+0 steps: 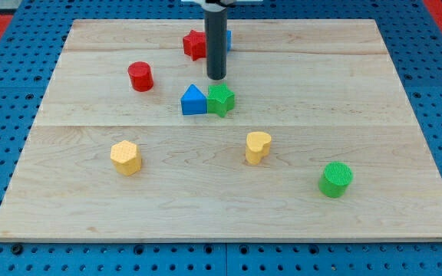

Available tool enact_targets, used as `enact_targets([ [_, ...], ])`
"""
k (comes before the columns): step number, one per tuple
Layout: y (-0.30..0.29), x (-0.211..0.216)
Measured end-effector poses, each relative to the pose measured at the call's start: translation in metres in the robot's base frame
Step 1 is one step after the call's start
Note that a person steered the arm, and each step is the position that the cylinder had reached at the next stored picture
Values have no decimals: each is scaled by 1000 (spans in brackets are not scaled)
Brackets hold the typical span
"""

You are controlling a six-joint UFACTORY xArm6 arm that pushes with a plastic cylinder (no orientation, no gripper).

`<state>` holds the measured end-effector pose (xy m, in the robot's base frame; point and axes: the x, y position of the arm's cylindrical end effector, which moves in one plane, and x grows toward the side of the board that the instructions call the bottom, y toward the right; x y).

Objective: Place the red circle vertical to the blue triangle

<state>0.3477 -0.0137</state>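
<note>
Red circle (pixel 140 77) upper left of centre, standing alone on the wooden board (pixel 374 100), well apart from my tip. Blue triangle (pixel 193 100) lower right of it, near centre, touching green star (pixel 221 100) on its right. My tip (pixel 216 78) just above that pair, touching neither; bare rod, nothing held. Red star (pixel 195 44) and a blue block (pixel 228 38), mostly hidden, behind the rod at top. Yellow hexagon (pixel 126 157) lower left, yellow heart (pixel 257 146) lower centre, green cylinder (pixel 335 179) lower right.

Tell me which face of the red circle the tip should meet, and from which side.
No gripping here, only pushing. The red circle sits toward the view's upper left of the blue triangle. My tip stands at its right, so I would probably circle round to its left wall and push rightward, centred since it is round.
</note>
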Motion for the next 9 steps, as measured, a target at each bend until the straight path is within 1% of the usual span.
enact_targets([
  [1,-26,26],
  [2,-83,26],
  [3,-94,30],
  [4,-159,30],
  [5,-148,4],
  [6,-120,-20],
  [7,-92,-16],
  [8,-91,18],
  [9,-50,14],
])
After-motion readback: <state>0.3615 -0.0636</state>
